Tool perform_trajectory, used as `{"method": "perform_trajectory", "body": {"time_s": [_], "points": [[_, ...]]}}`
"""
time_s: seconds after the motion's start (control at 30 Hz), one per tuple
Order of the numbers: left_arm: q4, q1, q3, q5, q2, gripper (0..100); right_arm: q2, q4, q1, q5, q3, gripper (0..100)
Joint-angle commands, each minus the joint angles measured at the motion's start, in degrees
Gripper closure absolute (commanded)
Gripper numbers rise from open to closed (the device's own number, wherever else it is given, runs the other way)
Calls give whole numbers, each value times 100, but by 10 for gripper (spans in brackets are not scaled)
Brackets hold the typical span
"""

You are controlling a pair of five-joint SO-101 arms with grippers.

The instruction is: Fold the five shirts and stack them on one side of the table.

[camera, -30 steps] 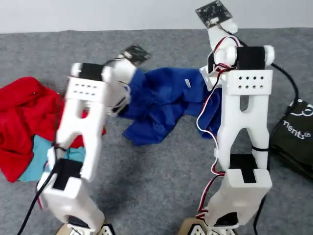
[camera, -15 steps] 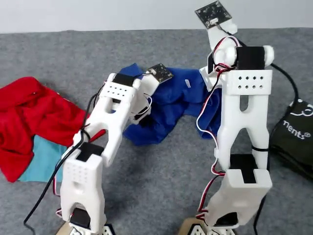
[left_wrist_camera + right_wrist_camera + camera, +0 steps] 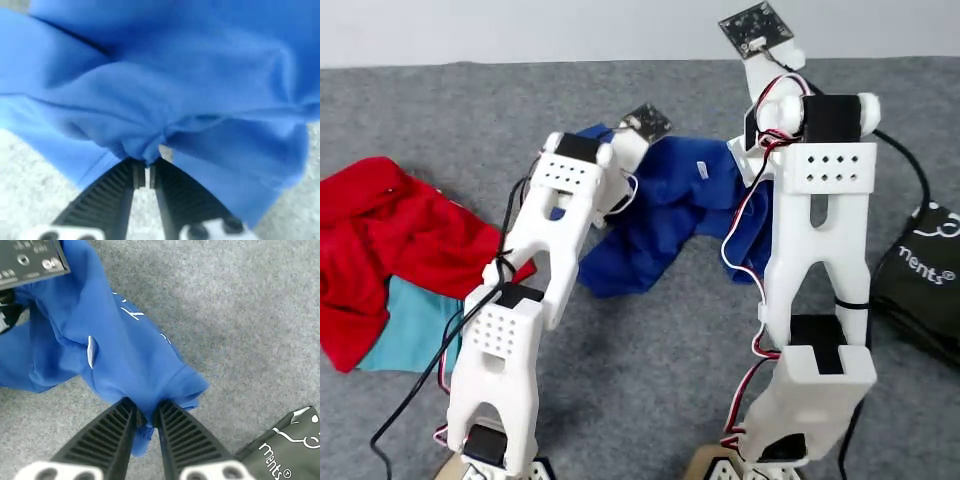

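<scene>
The blue shirt (image 3: 670, 210) lies crumpled in the middle of the grey tabletop (image 3: 650, 380), not yet spread or folded. A second ago only one end of it was held. Since then the left arm (image 3: 535, 270) has swung away from the red shirt (image 3: 390, 230) and across to the blue shirt's near-left edge. It has only just closed there. In its wrist view the left jaws are almost together, with a ridge of blue cloth (image 3: 150, 100) pinched at their tips. The right arm (image 3: 820, 230) has not moved. The right jaws are clamped on a hem at the shirt's other end (image 3: 145, 385), near the dark folded cloth (image 3: 925, 280).

With both ends gripped, the shirt looks ready to be lifted and drawn flat, which I judge to be the opening of its fold. The red shirt and the teal shirt (image 3: 410, 330) under it wait in a heap at the left, so most of the task remains.
</scene>
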Motion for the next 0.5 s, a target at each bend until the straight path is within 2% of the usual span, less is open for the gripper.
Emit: {"method": "perform_trajectory", "body": {"time_s": [0.0,0.17,0.33,0.47], "points": [[633,-97,-1007,26,-290,997,-356,224,198,53,-18,989],[1336,-316,-2589,53,-668,997,-426,215,620,53,-53,989],[1345,-659,-3512,53,-1213,997,-708,198,954,53,-53,989],[1345,-677,-3916,35,-1644,997,-1077,189,971,62,-53,989]]}}
